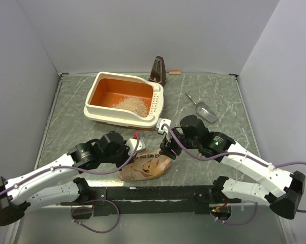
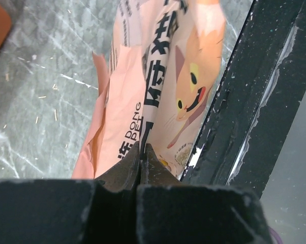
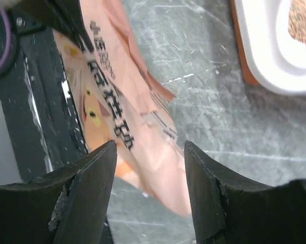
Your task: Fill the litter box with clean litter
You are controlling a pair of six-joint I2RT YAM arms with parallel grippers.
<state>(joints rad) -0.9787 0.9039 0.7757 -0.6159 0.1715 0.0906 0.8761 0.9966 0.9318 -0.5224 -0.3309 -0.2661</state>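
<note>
The litter box (image 1: 141, 118), cream-white with an orange inside, stands at the back left of the table. A heap of pale clean litter (image 1: 132, 104) lies in it; its corner and litter show in the right wrist view (image 3: 259, 56). The tan printed bag (image 1: 148, 165) lies crumpled by the front edge. My left gripper (image 2: 142, 147) is shut on the bag (image 2: 158, 76), pinching a fold. My right gripper (image 3: 150, 147) is open just above the bag's other end (image 3: 143, 132), its fingers apart on either side, not touching it.
A metal scoop (image 1: 203, 110) lies right of the box. A dark metronome (image 1: 158, 70) and a small wooden block (image 1: 174, 72) stand at the back wall. The black mounting rail (image 1: 153, 193) runs along the front edge, right beside the bag.
</note>
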